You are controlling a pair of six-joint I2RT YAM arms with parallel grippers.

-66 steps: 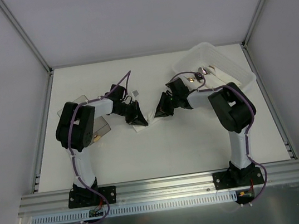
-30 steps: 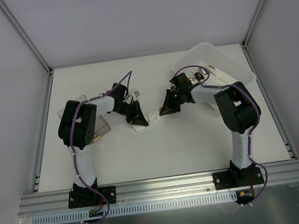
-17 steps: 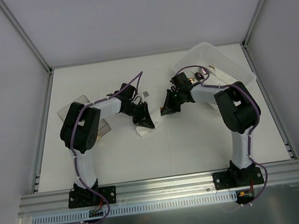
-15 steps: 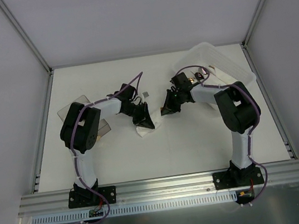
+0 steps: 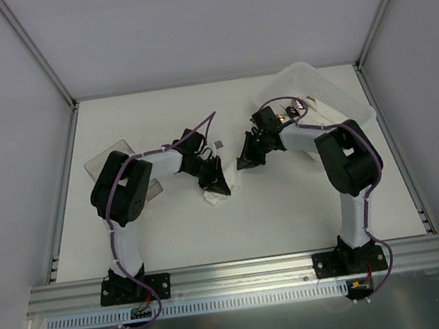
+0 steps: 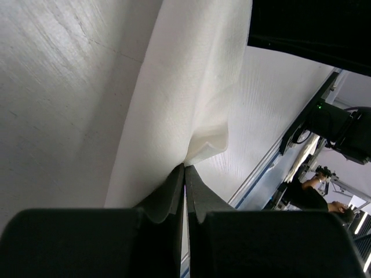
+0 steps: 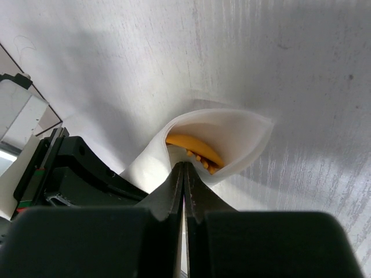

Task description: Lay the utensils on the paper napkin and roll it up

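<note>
The paper napkin [image 5: 224, 192] lies mid-table between my two grippers, curled over into a loose tube. In the right wrist view the napkin [image 7: 232, 124] opens toward the camera with the orange utensils [image 7: 194, 146] inside, fork tines showing. My right gripper [image 7: 184, 168] is shut on the napkin's near edge; from above the right gripper [image 5: 243, 159] sits at the napkin's right end. My left gripper [image 6: 185, 169] is shut on a fold of the napkin [image 6: 185, 87]; from above the left gripper [image 5: 217, 179] sits at its left end.
A translucent white tray [image 5: 333, 94] stands at the back right with small shiny bits [image 5: 294, 107] in it. A smoky clear box [image 5: 111, 155] lies at the left behind my left arm. A small grey piece [image 5: 218, 142] lies behind the napkin.
My left gripper has moved right and toward the near edge, pulling the napkin fold with it. My right gripper shifted slightly right early on and has since stayed still.
</note>
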